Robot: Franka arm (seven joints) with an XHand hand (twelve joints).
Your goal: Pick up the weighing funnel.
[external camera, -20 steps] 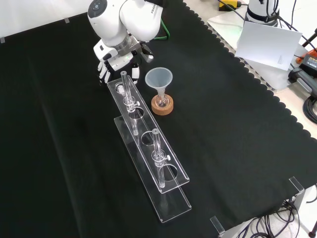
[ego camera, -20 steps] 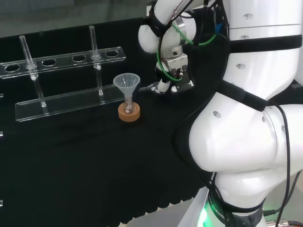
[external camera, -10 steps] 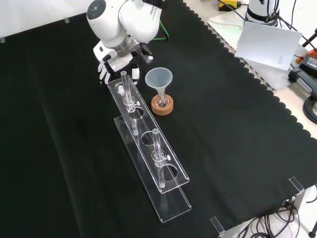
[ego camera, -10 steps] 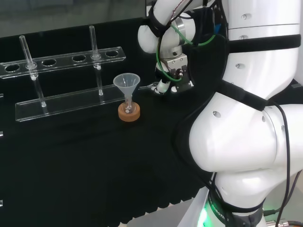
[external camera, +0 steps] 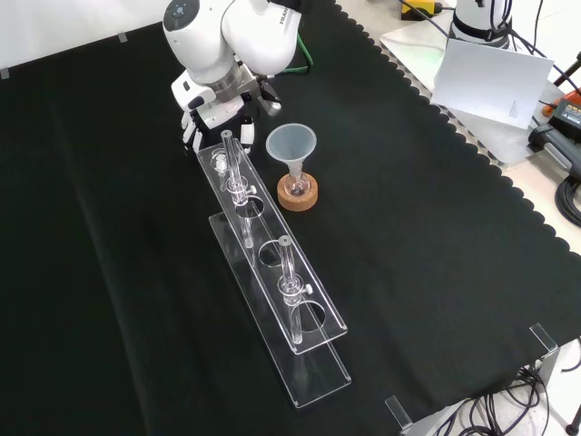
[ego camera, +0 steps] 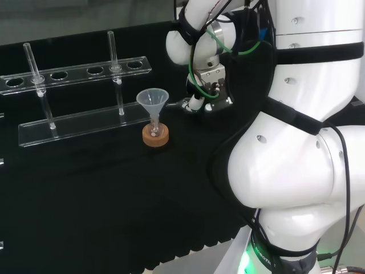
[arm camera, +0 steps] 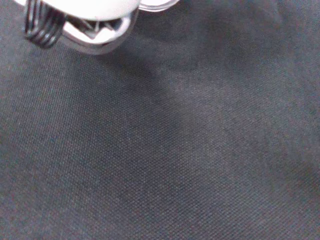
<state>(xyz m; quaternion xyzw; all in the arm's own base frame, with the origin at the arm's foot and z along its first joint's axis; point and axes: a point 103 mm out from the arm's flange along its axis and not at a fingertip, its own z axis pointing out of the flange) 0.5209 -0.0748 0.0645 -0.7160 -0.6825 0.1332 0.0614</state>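
The funnel (ego camera: 151,101) stands in its flask on the cork ring (ego camera: 155,137). Just right and farther off, the hand (ego camera: 197,104) hangs above the cloth (arm camera: 200,150), fingers seemingly curled round the weighing funnel (ego camera: 182,104).

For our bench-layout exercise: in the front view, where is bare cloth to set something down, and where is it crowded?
Free: the wide cloth left of the rack, and the stretch right of the funnel to the cloth's edge. Crowded: the rack's far end, between hand and funnel.
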